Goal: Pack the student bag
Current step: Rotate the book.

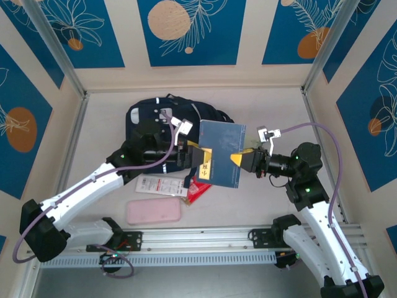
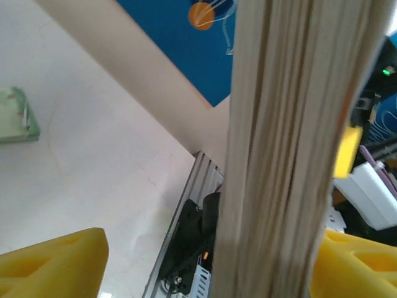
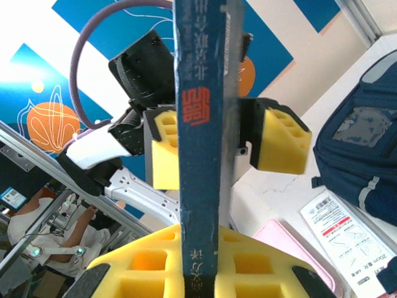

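Backpack [image 1: 162, 115], navy-blue fabric with white stripes and pale patches on the front pocket, flat on the table [image 1: 273, 105] at 12 o'clock from the arm bases. At 3 o'clock in the right wrist view, a greyish window panel on its pocket.

Count: one backpack, one book, two grippers, four loose items beside them.

Blue book [image 1: 222, 152] at 4 o'clock from the backpack, cover facing the top camera, hiding the bag's near right corner. Right gripper [image 1: 239, 160] clamped on the book's 3 o'clock edge, yellow pads against both covers. Left gripper [image 1: 197, 158] at the 9 o'clock edge, jaws apart, straddling the page edges with bare table between one pad [image 2: 53, 264] and the paper. Left arm [image 1: 93, 183] across the backpack's near side, covering part of it.

At 6 to 7 o'clock from the backpack: white printed leaflet [image 1: 160, 185], red packet [image 1: 198, 186] partly under the book, pink case [image 1: 154, 211] nearest the rail [image 1: 205, 239]. Pale green item [image 2: 15, 118] at 9 o'clock in the left wrist view, kind unclear.
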